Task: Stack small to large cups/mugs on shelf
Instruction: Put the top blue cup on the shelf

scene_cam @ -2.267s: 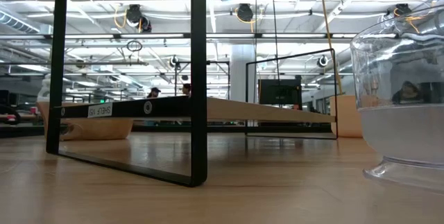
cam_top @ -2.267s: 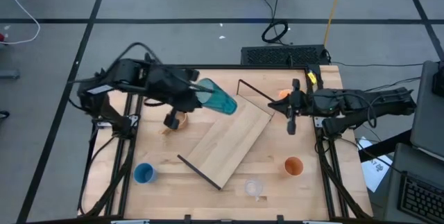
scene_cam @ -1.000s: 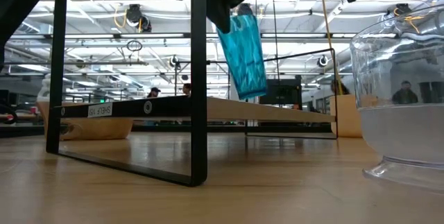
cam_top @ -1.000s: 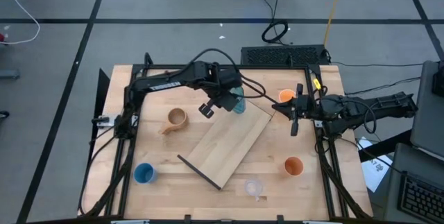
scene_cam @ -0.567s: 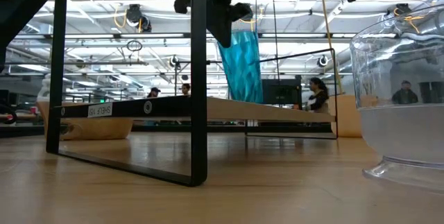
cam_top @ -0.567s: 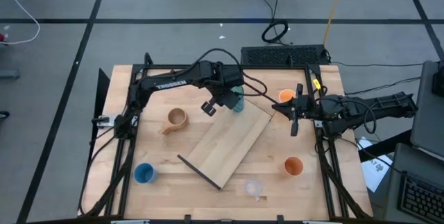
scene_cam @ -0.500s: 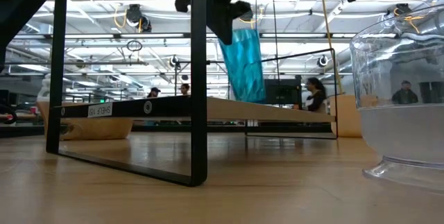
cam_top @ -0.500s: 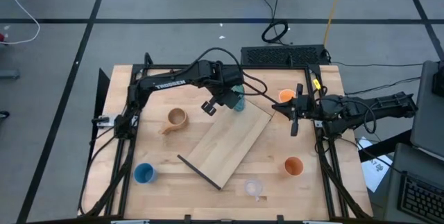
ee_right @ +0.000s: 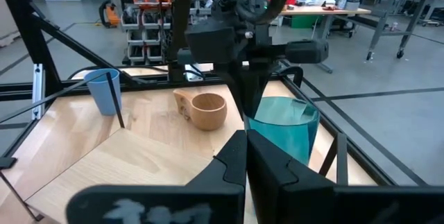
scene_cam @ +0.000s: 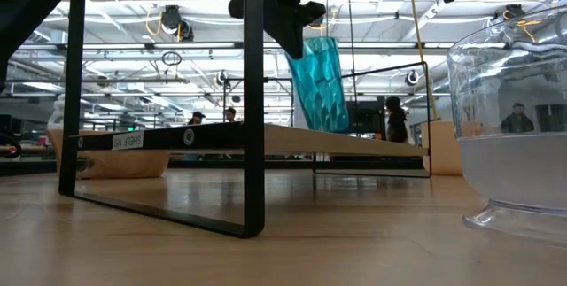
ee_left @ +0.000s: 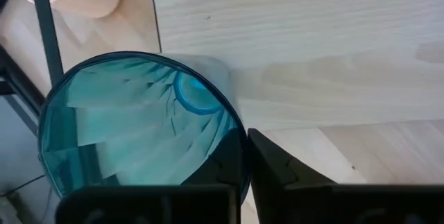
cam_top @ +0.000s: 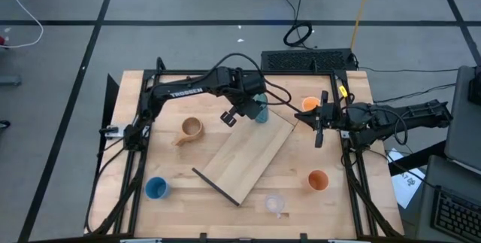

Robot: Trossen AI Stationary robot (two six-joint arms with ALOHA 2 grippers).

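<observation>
One camera looks straight down on the whole table (cam_top: 180,175); another sits at tabletop level, facing across it into the room. Each wrist camera looks closely past its own fingers, and all four views share the teal tumbler (cam_top: 259,110) at the shelf's (cam_top: 244,153) end.

black keyboard (cam_top: 307,60) to the right of table (cam_top: 176,179); coiled cable (cam_top: 298,34) on floor.

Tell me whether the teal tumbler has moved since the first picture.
Yes. The teal tumbler, gripped at its rim by the left tool, has travelled from near the tan mug toward the shelf's far end rail and turned from tilted to nearly upright.
</observation>
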